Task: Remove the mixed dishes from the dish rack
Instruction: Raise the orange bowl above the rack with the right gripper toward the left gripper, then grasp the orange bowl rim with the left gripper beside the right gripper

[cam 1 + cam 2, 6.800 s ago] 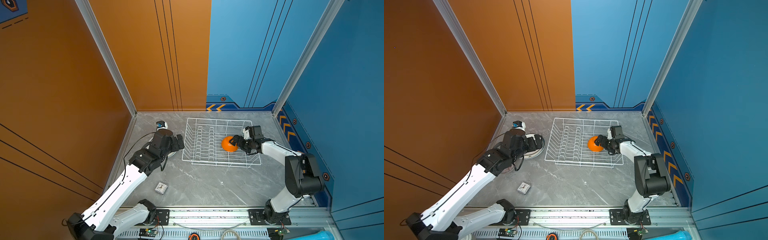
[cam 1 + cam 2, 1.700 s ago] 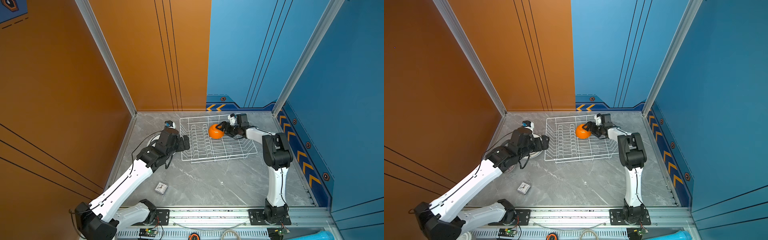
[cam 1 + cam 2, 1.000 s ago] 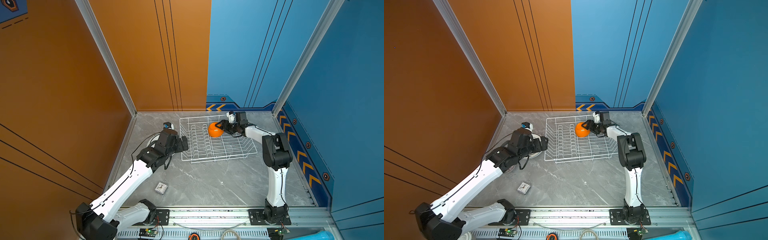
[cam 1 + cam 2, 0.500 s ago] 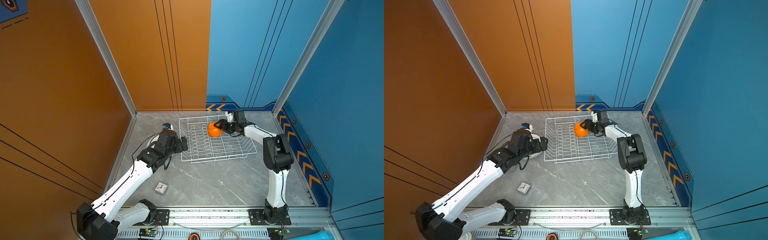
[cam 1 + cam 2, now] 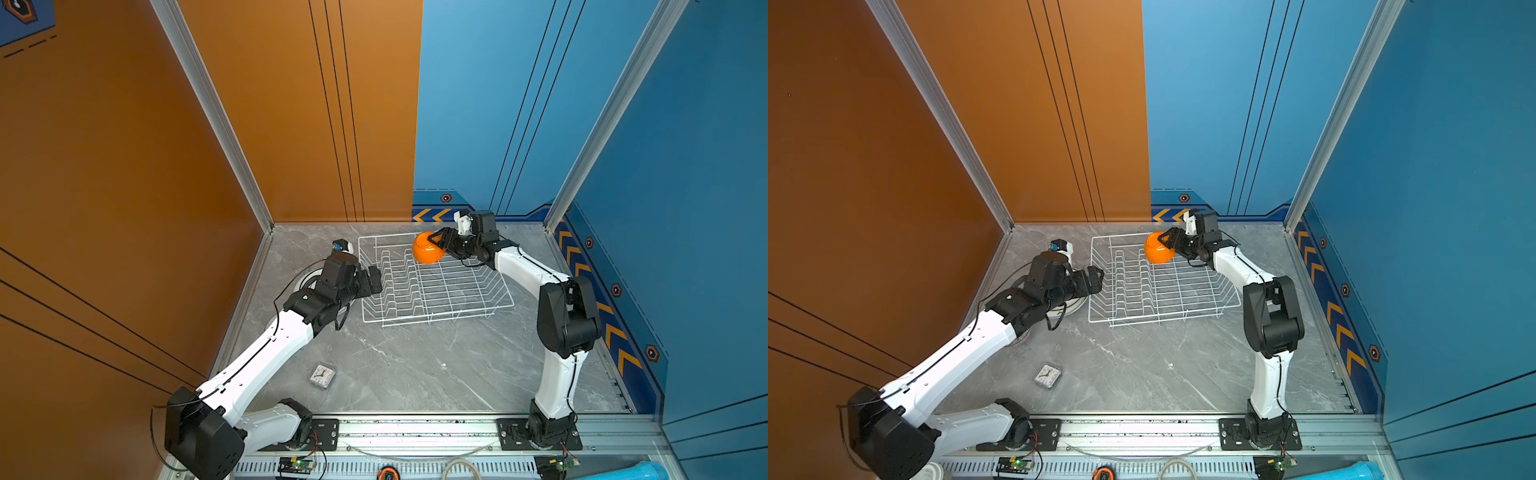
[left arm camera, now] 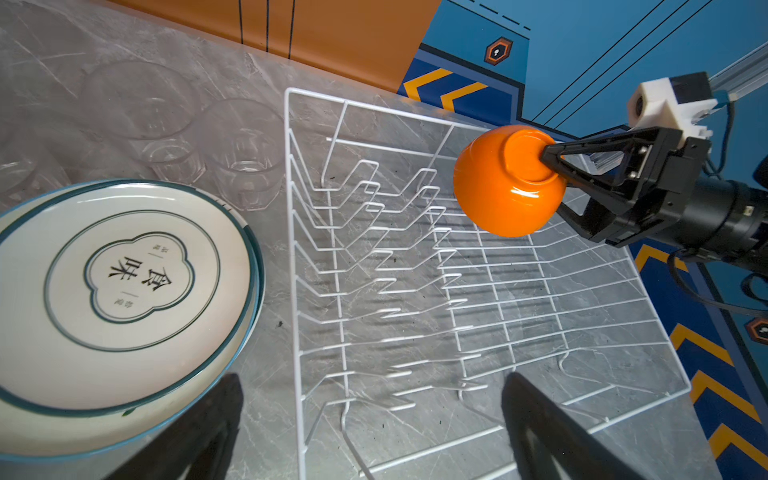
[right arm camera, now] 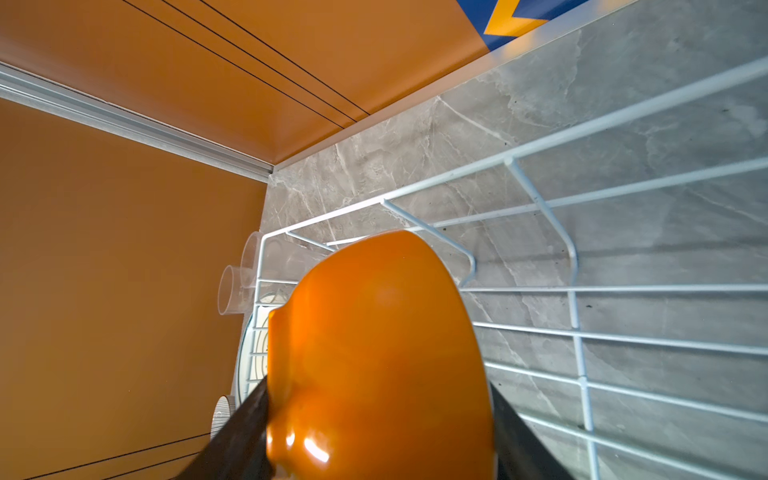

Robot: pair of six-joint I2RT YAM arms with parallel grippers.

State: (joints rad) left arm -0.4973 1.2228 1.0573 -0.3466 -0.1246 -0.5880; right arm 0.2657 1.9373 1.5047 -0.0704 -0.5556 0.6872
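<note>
Item under carriage: the glossy orange bowl, the only dish left within the outline of the white wire dish rack. It hangs over the rack's far edge, about midway along it, and appears clear of the wires.

Right hand: clamped on the bowl, fingers on opposite sides, one set against the foot ring. The bowl is held nearly upside down, foot upward, mouth turned downward.

Left hand: jaws spread wide, empty, hovering at the rack's left edge.

Governing relation: the unloaded dishes, namely the stacked round white plates with teal rims and the clear glass tumblers, stand on the grey marble desk just beside the rack's left side. From the bowl, that ground lies to the left, across the zigzag dividers. The left hand is nearer to it, but the right hand has the bowl.

Assessment: set-down calls for travel leftward past the rim, and the bowl needs righting so that its foot meets the desk.
</note>
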